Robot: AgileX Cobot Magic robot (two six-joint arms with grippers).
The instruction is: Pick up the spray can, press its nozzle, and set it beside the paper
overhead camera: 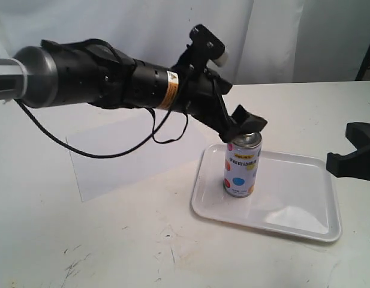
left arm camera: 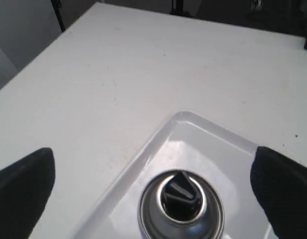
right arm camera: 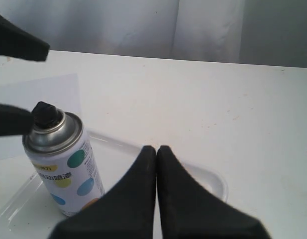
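The spray can (overhead camera: 241, 165) stands upright in the left part of the white tray (overhead camera: 292, 207); it is white with coloured dots and a silver top. My left gripper (overhead camera: 244, 127) hovers open just above it, its two black fingers (left arm camera: 24, 186) spread wide to either side of the can's silver dome (left arm camera: 181, 209) and black nozzle (left arm camera: 180, 191). From the right wrist view the can (right arm camera: 63, 169) and nozzle (right arm camera: 45, 114) show with a left finger beside the nozzle. My right gripper (right arm camera: 156, 149) is shut and empty, off the tray's right side (overhead camera: 358, 157). The paper (overhead camera: 122, 153) lies flat left of the tray.
The white table (overhead camera: 173, 252) bears scuff marks near its front. A black cable (overhead camera: 89, 147) droops from the left arm over the paper. A pale curtain (overhead camera: 280, 36) hangs behind the table.
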